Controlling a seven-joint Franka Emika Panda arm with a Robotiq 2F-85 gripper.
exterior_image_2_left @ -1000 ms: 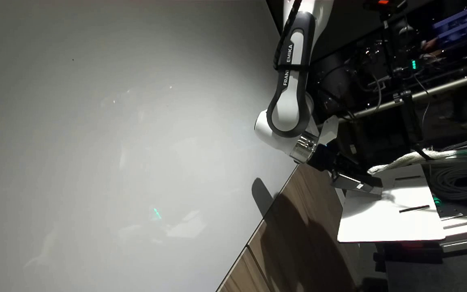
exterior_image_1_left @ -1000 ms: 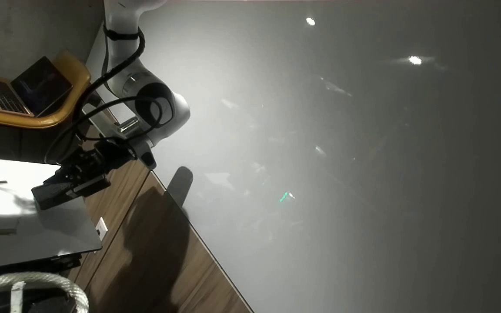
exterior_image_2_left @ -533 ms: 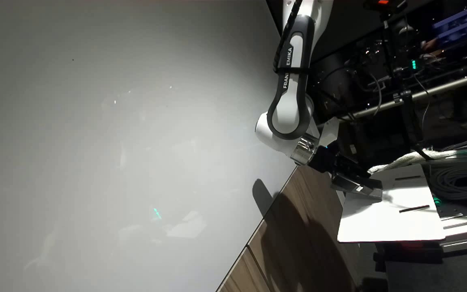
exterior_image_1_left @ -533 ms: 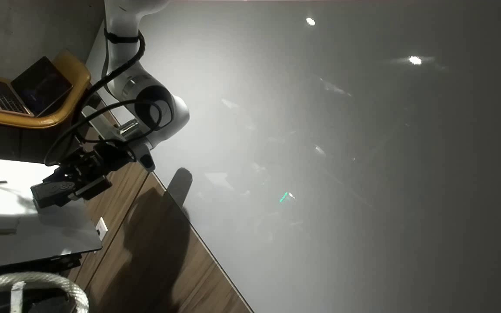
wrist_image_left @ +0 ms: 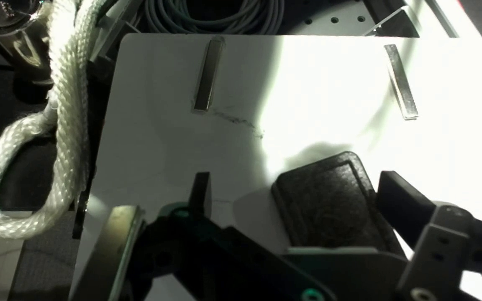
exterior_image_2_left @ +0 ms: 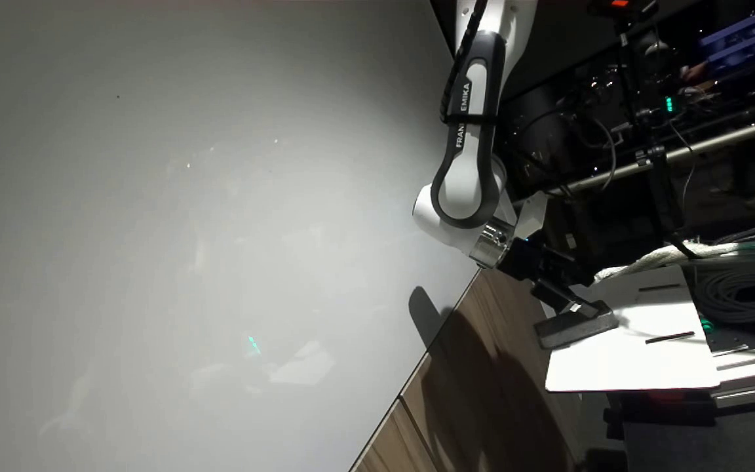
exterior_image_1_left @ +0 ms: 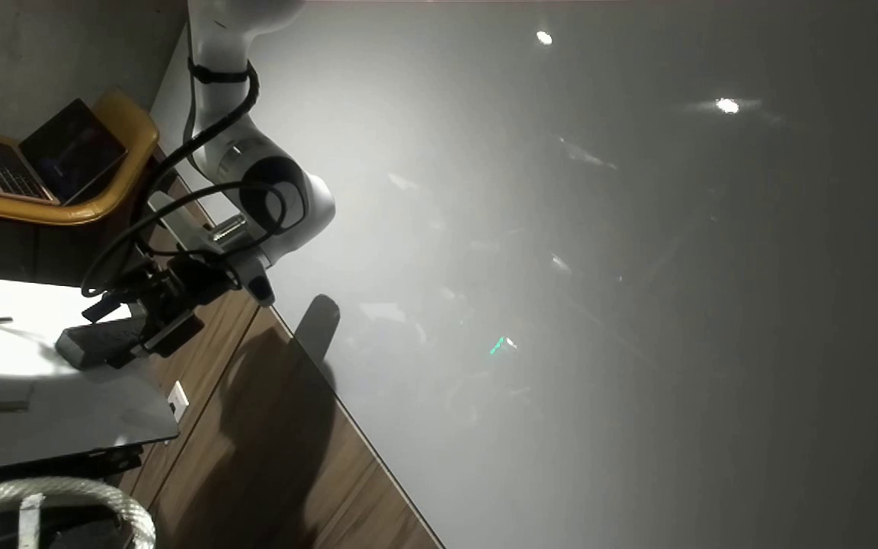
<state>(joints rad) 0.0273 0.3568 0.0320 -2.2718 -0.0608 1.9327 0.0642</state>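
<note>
My gripper (wrist_image_left: 294, 179) stands open, with its fingers spread to either side of a dark, rounded-corner block (wrist_image_left: 329, 205). The block lies at a slant on the white board (wrist_image_left: 153, 138); its near end is hidden by the gripper's body. The right finger (wrist_image_left: 404, 200) is right up against the block's edge in the wrist view, though whether it touches I cannot tell. A wide gap separates the left finger (wrist_image_left: 201, 192) from the block. In both exterior views the block (exterior_image_1_left: 92, 345) (exterior_image_2_left: 574, 328) shows at the board's edge, just under the fingers.
Metal strips (wrist_image_left: 208, 75) (wrist_image_left: 401, 81) are fixed to the board. A looped white rope (wrist_image_left: 67, 104) hangs beside it, and coiled cable (wrist_image_left: 216, 19) lies beyond. A laptop (exterior_image_1_left: 73, 156) rests on a yellow chair (exterior_image_1_left: 123, 133). A large glossy grey surface (exterior_image_1_left: 561, 305) borders wooden panels (exterior_image_1_left: 271, 427).
The jaws were shut on the block a second ago; they have opened and let go. The block has swung to a different angle against the board. The arm has shifted only slightly.
</note>
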